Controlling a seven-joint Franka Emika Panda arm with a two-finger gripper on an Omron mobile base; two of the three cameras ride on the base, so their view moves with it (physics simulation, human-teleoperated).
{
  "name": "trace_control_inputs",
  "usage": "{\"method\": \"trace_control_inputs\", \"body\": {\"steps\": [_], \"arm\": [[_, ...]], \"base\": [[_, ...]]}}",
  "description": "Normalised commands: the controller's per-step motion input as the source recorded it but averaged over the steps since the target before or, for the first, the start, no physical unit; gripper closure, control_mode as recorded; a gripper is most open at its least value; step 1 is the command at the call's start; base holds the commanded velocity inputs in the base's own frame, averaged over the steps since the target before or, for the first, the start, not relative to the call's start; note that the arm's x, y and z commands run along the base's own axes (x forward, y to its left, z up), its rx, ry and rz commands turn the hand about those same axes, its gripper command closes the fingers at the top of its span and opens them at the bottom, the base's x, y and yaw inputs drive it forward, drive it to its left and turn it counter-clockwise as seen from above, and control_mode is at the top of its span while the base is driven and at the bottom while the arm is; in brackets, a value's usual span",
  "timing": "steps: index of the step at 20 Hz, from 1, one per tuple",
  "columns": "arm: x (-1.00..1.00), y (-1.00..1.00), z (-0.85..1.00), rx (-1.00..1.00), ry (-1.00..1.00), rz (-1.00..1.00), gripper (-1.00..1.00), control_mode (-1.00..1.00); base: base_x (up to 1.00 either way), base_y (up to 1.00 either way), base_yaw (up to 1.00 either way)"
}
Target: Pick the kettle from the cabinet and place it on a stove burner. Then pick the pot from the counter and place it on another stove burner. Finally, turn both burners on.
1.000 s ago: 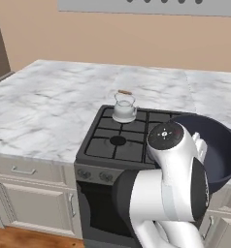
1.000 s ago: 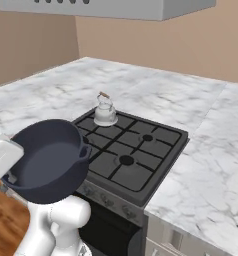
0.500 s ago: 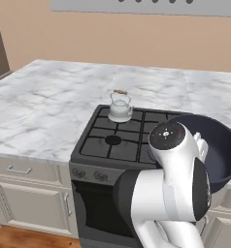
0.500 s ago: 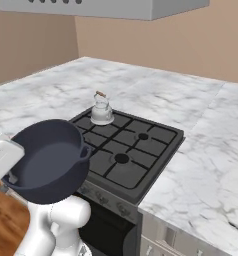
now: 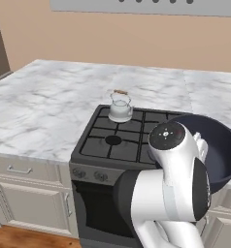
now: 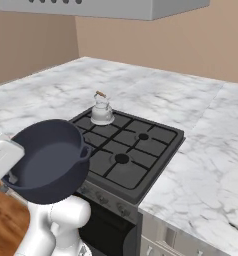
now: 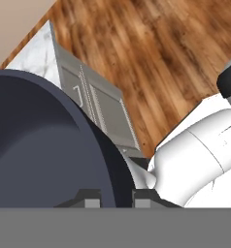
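kettle (image 5: 120, 107) set on a rear burner (image 5: 121, 115); gripper (image 7: 115, 199) nearly closed on the rim of the lifted pot (image 6: 48, 160); placing and lighting remain.

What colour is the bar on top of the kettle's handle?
Brown, on the kettle; clearest in the right base view.

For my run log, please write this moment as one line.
kettle: on rear burner | pot: held in air beside range, not yet on burner | gripper: shut on pot rim | counter: marble
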Motion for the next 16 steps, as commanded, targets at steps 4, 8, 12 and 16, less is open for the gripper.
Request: {"method": "trace_control_inputs", "body": {"steps": [4, 8, 12, 16], "arm": [[0.02, 0.0, 0.0, 0.0, 0.0, 0.0, 1.0, -1.0], [0.06, 0.0, 0.0, 0.0, 0.0, 0.0, 1.0, -1.0], [0.44, 0.18, 0.0, 0.0, 0.01, 0.0, 1.0, -1.0], [0.58, 0.29, 0.0, 0.0, 0.01, 0.0, 1.0, -1.0]], "base": [[0.0, 0.0, 0.0], [0.0, 0.0, 0.0], [0.0, 0.0, 0.0], [0.0, 0.0, 0.0]]}}
